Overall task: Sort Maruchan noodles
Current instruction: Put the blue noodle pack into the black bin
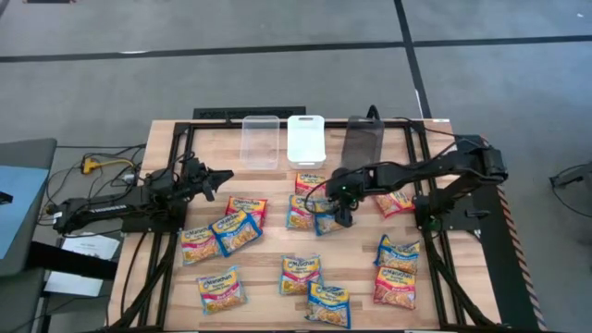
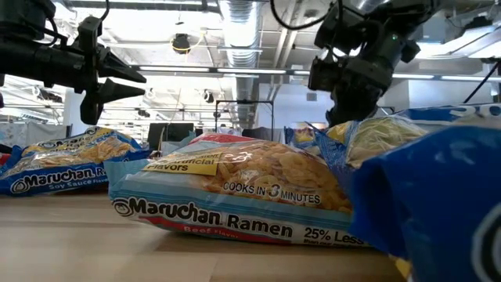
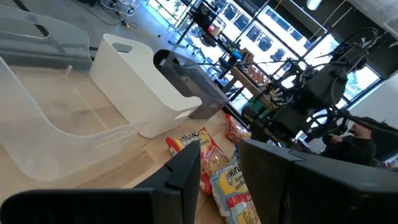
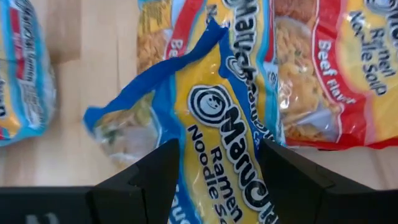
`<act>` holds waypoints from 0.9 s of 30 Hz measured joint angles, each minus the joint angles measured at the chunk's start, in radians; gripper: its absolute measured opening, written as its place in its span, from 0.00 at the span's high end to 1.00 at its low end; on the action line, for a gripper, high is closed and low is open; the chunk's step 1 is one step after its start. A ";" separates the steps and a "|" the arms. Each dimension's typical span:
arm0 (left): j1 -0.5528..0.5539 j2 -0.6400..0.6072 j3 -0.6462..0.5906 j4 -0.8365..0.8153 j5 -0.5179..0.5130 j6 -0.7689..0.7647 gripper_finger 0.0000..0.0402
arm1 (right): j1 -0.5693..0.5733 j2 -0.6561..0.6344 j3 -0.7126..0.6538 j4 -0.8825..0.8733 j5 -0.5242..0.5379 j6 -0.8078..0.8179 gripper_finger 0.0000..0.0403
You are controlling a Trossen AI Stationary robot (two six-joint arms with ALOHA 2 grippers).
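The right tool (image 1: 344,216) hangs just above a blue-banded Maruchan packet (image 4: 217,118) that lies on the wooden worktop (image 1: 268,254) just in front of the white bin (image 1: 305,139). Its 2 fingers (image 4: 155,171) are spread wide, 1 on either side of the packet's yellow middle, and they have hold of nothing. Under that packet, partly covered, lies a red-banded beef packet (image 4: 336,81), and another red-banded beef packet (image 4: 25,68) sits just beside it on bare wood. The white bin stands at the far edge of the worktop between a clear bin (image 1: 260,141) and a dark-grey bin (image 1: 363,141). The left tool (image 1: 222,175) hovers in the air in front of and well to the left of the white bin, over bare worktop, its fingers (image 3: 180,180) parted only a little with nothing between them. The remaining Maruchan noodles are scattered flat across the worktop in front of the white bin: a cluster of 3 packets (image 1: 231,227) to its front-left, 3 more (image 1: 305,282) along the near edge, and 3 (image 1: 398,254) to the front-right. In the low view a beef packet (image 2: 235,192) fills the foreground, marked "25% Less".
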 joint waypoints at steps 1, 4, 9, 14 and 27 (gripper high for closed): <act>0.000 0.000 0.000 0.000 0.000 0.000 0.75 | 0.000 0.008 0.000 -0.001 0.000 0.002 0.39; 0.000 0.000 0.000 -0.001 0.000 0.000 0.75 | 0.000 0.016 0.000 -0.003 0.000 0.043 0.40; 0.000 0.000 0.000 -0.033 -0.001 0.000 0.75 | 0.000 0.026 0.000 -0.003 0.000 0.068 0.50; 0.000 0.000 0.000 -0.071 -0.001 0.000 0.75 | 0.000 0.027 0.000 -0.009 0.000 0.093 0.71; 0.000 0.000 0.000 -0.072 -0.001 0.000 0.75 | 0.002 0.021 0.000 -0.012 0.000 0.231 0.97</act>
